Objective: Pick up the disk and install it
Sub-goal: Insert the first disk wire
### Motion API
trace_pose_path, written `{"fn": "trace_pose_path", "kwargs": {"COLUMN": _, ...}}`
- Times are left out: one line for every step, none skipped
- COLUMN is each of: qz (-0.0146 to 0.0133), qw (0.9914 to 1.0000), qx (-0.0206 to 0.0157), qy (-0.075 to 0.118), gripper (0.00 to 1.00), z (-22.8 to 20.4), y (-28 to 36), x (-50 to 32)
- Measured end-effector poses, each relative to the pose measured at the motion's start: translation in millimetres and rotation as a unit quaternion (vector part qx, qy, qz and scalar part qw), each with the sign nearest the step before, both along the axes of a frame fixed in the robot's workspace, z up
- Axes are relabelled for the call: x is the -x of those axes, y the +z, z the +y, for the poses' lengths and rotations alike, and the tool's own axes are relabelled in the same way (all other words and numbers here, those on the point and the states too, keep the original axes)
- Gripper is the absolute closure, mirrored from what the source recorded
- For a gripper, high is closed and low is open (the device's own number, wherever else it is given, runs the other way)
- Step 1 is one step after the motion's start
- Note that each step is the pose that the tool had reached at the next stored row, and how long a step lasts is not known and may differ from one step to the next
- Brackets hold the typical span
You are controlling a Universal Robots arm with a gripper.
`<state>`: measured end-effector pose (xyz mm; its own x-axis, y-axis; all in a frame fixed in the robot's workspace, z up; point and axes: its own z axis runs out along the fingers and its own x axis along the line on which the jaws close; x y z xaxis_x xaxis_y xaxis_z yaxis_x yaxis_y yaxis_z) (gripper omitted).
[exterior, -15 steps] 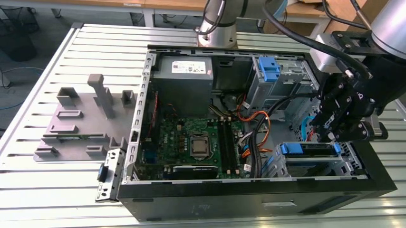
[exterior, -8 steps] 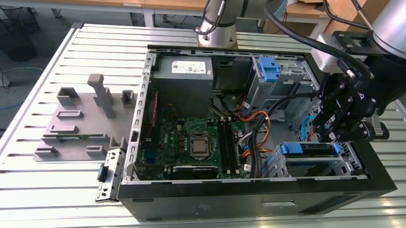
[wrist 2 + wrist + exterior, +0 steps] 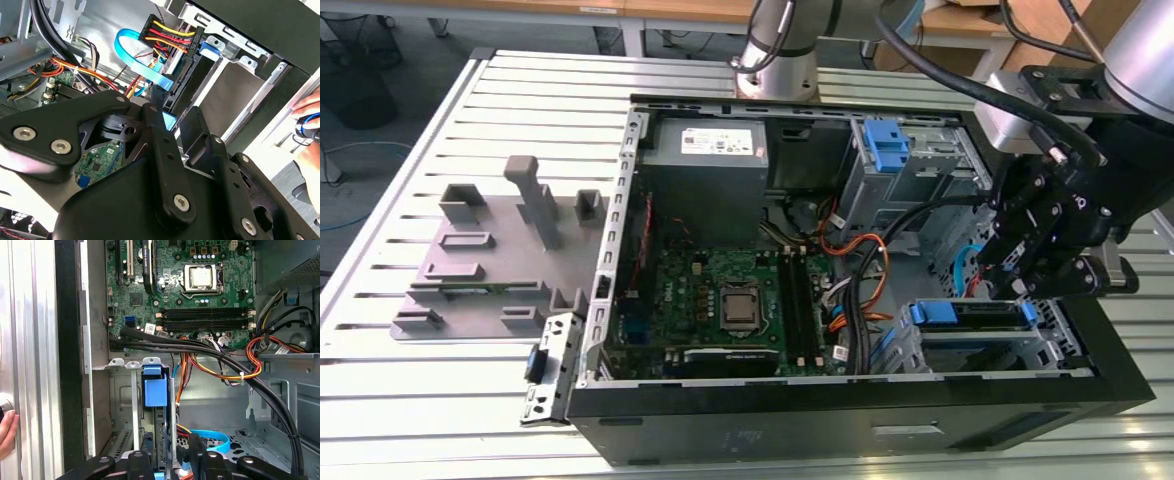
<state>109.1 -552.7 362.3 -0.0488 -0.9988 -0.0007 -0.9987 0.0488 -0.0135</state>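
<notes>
The disk (image 3: 967,313) sits in the corner cage of the case (image 3: 854,420), toward the surface's (image 3: 400,400) edge on the exterior view's right, its long axis along the case wall. The pincer (image 3: 1051,285) hangs just above its end. I can't tell whether it is clamped or apart.

The white sticker (image 3: 722,143) on the grey power supply (image 3: 707,178) carries print too small to read; no other writing can be made out
</notes>
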Motion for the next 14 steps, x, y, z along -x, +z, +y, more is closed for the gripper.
{"fn": "trace_pose_path", "kwargs": {"qz": 0.0, "qw": 1.0, "qx": -0.0001, "qy": 0.0, "gripper": 0.58, "z": 0.0, "y": -0.5, "x": 0.0}}
{"fn": "trace_pose_path", "kwargs": {"qz": 0.0, "qw": 1.0, "qx": -0.0002, "qy": 0.0, "gripper": 0.58, "z": -0.1, "y": -1.7, "x": 0.0}}
{"fn": "trace_pose_path", "kwargs": {"qz": 0.0, "qw": 1.0, "qx": 0.0, "qy": 0.0, "gripper": 0.58, "z": 0.0, "y": -2.2, "x": 0.0}}
{"fn": "trace_pose_path", "kwargs": {"qz": 0.0, "qw": 1.0, "qx": 0.0, "qy": 0.0, "gripper": 0.58, "z": 0.0, "y": -2.2, "x": 0.0}}
{"fn": "trace_pose_path", "kwargs": {"qz": 0.0, "qw": 1.0, "qx": 0.0001, "qy": 0.0, "gripper": 0.58, "z": 0.0, "y": -2.2, "x": 0.0}}
{"fn": "trace_pose_path", "kwargs": {"qz": 0.0, "qw": 1.0, "qx": 0.0, "qy": 0.0, "gripper": 0.58, "z": 0.0, "y": -2.2, "x": 0.0}}
{"fn": "trace_pose_path", "kwargs": {"qz": 0.0, "qw": 1.0, "qx": 0.0, "qy": 0.0, "gripper": 0.58, "z": 0.0, "y": -2.2, "x": 0.0}}
{"fn": "trace_pose_path", "kwargs": {"qz": 0.0, "qw": 1.0, "qx": 0.0, "qy": 0.0, "gripper": 0.58, "z": 0.0, "y": -2.3, "x": 0.0}}
{"fn": "trace_pose_path", "kwargs": {"qz": 0.0, "qw": 1.0, "qx": 0.0, "qy": 0.0, "gripper": 0.58, "z": 0.0, "y": -2.3, "x": 0.0}}
{"fn": "trace_pose_path", "kwargs": {"qz": 0.0, "qw": 1.0, "qx": 0.0, "qy": 0.0, "gripper": 0.58, "z": 0.0, "y": -2.3, "x": 0.0}}
{"fn": "trace_pose_path", "kwargs": {"qz": 0.0, "qw": 1.0, "qx": 0.0, "qy": 0.0, "gripper": 0.58, "z": 0.0, "y": -2.3, "x": 0.0}}
{"fn": "trace_pose_path", "kwargs": {"qz": 0.0, "qw": 1.0, "qx": 0.0, "qy": 0.0, "gripper": 0.58, "z": 0.1, "y": -2.3, "x": -0.5}}
{"fn": "trace_pose_path", "kwargs": {"qz": 0.0, "qw": 1.0, "qx": 0.0, "qy": 0.0, "gripper": 0.58, "z": 0.1, "y": -2.3, "x": -1.4}}
{"fn": "trace_pose_path", "kwargs": {"qz": 0.0, "qw": 1.0, "qx": 0.0, "qy": 0.0, "gripper": 0.58, "z": 0.1, "y": -2.4, "x": -2.6}}
